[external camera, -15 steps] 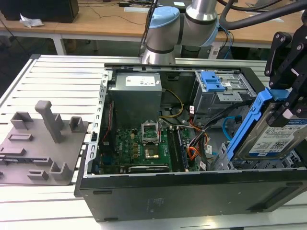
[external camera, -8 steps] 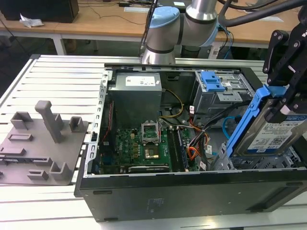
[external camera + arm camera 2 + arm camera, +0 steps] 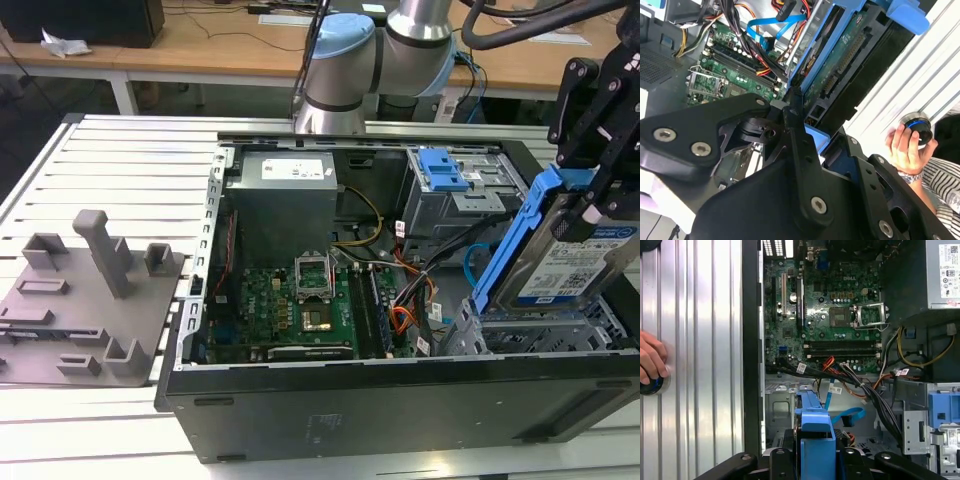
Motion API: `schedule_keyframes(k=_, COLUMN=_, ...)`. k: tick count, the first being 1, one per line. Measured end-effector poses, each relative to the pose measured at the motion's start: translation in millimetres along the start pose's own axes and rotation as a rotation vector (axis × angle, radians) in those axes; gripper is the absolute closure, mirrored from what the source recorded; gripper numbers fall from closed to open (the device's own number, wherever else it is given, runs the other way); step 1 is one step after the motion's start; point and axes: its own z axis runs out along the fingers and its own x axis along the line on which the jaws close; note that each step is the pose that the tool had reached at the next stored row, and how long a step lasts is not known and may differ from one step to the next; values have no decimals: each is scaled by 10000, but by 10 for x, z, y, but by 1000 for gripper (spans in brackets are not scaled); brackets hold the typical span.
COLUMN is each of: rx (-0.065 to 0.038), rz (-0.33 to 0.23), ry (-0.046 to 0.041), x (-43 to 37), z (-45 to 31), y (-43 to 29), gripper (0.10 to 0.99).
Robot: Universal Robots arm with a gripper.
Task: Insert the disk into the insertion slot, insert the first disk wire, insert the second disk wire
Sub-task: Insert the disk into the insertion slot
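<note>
Your fingers (image 3: 797, 140) are clamped on the disk (image 3: 585, 265), holding it tilted above the insertion slot (image 3: 545, 335), seemingly to line it up.

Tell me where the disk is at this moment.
The disk, in its blue carrier, is at the exterior view's right, held tilted by the gripper above the insertion slot of the computer case.

A grey fixture (image 3: 85, 300) lies on the slatted surface (image 3: 130, 160), at the exterior view's left of the open case (image 3: 400, 400) holding a green motherboard (image 3: 270, 305).
</note>
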Motion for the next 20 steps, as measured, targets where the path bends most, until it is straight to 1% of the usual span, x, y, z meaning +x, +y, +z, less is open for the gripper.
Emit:
schedule_keyframes(k=6, rx=1, rz=0, ry=0, x=-5, z=62, y=-15, gripper=722)
schedule_keyframes(k=9, rx=0, rz=-1, ry=0, x=-6, z=111, y=-17, gripper=722)
schedule_keyframes(k=18, rx=0, rz=-1, ry=-1, x=-6, z=291, y=-25, gripper=722)
schedule_keyframes(k=20, rx=0, rz=-1, ry=0, x=-6, z=343, y=-27, gripper=722)
